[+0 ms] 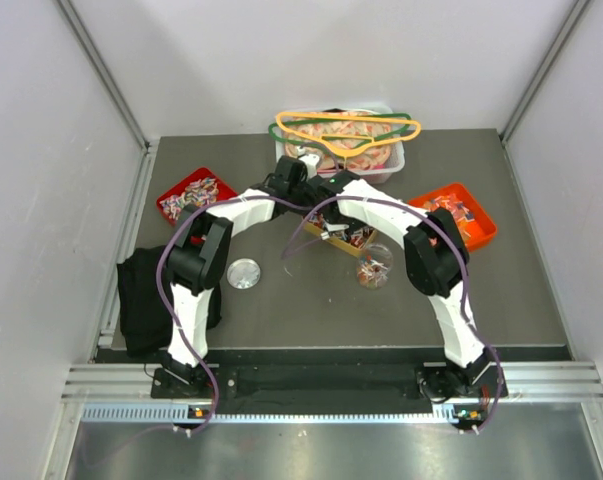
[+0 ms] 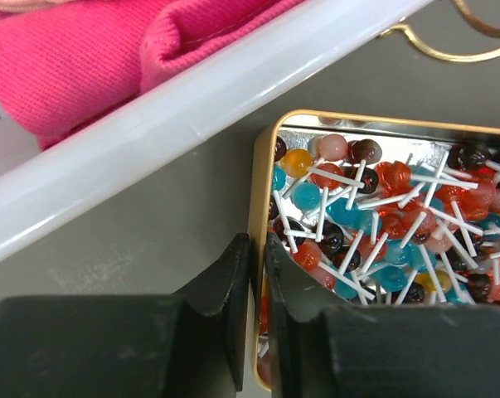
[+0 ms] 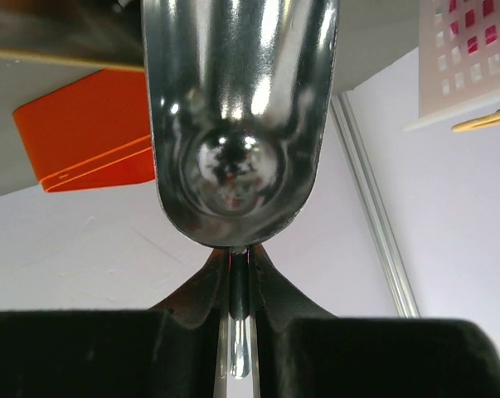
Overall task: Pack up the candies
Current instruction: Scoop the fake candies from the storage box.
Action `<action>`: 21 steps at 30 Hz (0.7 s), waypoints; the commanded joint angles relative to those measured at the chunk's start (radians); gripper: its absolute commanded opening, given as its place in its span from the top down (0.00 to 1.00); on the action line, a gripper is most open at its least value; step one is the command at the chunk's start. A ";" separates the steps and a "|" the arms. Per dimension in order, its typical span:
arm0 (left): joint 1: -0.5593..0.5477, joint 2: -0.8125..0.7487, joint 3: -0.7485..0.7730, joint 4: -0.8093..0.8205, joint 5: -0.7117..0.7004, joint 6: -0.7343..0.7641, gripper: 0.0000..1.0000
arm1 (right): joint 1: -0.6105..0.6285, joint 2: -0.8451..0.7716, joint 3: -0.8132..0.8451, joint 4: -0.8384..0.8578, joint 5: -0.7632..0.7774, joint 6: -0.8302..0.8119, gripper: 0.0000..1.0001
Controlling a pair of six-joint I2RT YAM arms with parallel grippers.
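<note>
My left fingers [image 2: 223, 290] pinch the tin [image 2: 374, 122] wall, candies [image 2: 374, 224] just inside it; my right fingers [image 3: 196, 292] pinch the spoon [image 3: 237, 124] handle

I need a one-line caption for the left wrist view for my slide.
Left gripper pinching the wall of a gold tin filled with lollipops, beside a white bin.

Dark grey table [image 1: 311, 310] boxed by plain white walls [image 1: 41, 150]; aluminium rail [image 1: 331, 375] along near edge; even light.
</note>
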 commanded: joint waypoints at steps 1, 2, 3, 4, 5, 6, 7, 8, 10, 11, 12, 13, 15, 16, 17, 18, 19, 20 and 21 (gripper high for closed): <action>-0.008 -0.034 0.000 -0.005 -0.079 -0.019 0.88 | 0.025 0.042 0.062 -0.048 0.019 0.016 1.00; -0.008 -0.040 -0.003 -0.004 -0.086 -0.023 0.90 | 0.032 0.053 0.063 -0.040 0.019 0.014 1.00; -0.010 -0.045 -0.008 -0.004 -0.089 -0.026 0.91 | 0.033 0.059 0.068 -0.039 0.020 0.011 1.00; -0.010 -0.047 -0.009 -0.005 -0.089 -0.028 0.93 | 0.041 0.066 0.071 -0.036 0.016 0.008 1.00; -0.012 -0.051 -0.009 -0.007 -0.089 -0.034 0.97 | 0.044 0.082 0.082 -0.030 0.015 0.007 1.00; -0.013 -0.051 -0.011 -0.008 -0.089 -0.036 0.98 | 0.045 0.088 0.086 -0.023 0.014 0.004 1.00; -0.013 -0.053 -0.011 -0.008 -0.087 -0.037 0.99 | 0.050 0.097 0.092 -0.019 0.011 -0.001 1.00; -0.013 -0.056 -0.012 -0.008 -0.090 -0.037 1.00 | 0.053 0.103 0.099 -0.011 0.009 -0.007 1.00; -0.013 -0.059 -0.014 -0.008 -0.095 -0.039 1.00 | 0.059 0.120 0.100 0.018 0.008 -0.019 1.00; -0.012 -0.060 -0.015 -0.008 -0.096 -0.039 1.00 | 0.062 0.125 0.100 0.027 0.009 -0.024 1.00; -0.013 -0.062 -0.014 -0.008 -0.100 -0.039 1.00 | 0.065 0.137 0.099 0.041 0.003 -0.029 1.00; -0.013 -0.065 -0.017 -0.007 -0.097 -0.040 1.00 | 0.067 0.143 0.099 0.047 0.005 -0.032 1.00; -0.013 -0.068 -0.017 -0.007 -0.090 -0.045 1.00 | 0.073 0.152 0.099 0.079 -0.001 -0.041 1.00; -0.013 -0.068 -0.017 -0.007 -0.089 -0.048 1.00 | 0.075 0.163 0.100 0.092 0.000 -0.044 1.00; -0.015 -0.068 -0.017 -0.005 -0.087 -0.050 1.00 | 0.075 0.168 0.102 0.105 -0.001 -0.047 1.00; -0.015 -0.068 -0.017 -0.007 -0.087 -0.050 1.00 | 0.079 0.174 0.103 0.115 -0.004 -0.047 1.00; -0.013 -0.067 -0.018 -0.007 -0.087 -0.050 1.00 | 0.079 0.185 0.106 0.133 -0.006 -0.047 1.00; -0.015 -0.068 -0.018 -0.007 -0.089 -0.050 1.00 | 0.085 0.188 0.106 0.150 -0.004 -0.050 1.00; -0.015 -0.068 -0.020 -0.007 -0.090 -0.050 1.00 | 0.087 0.192 0.109 0.162 -0.011 -0.056 1.00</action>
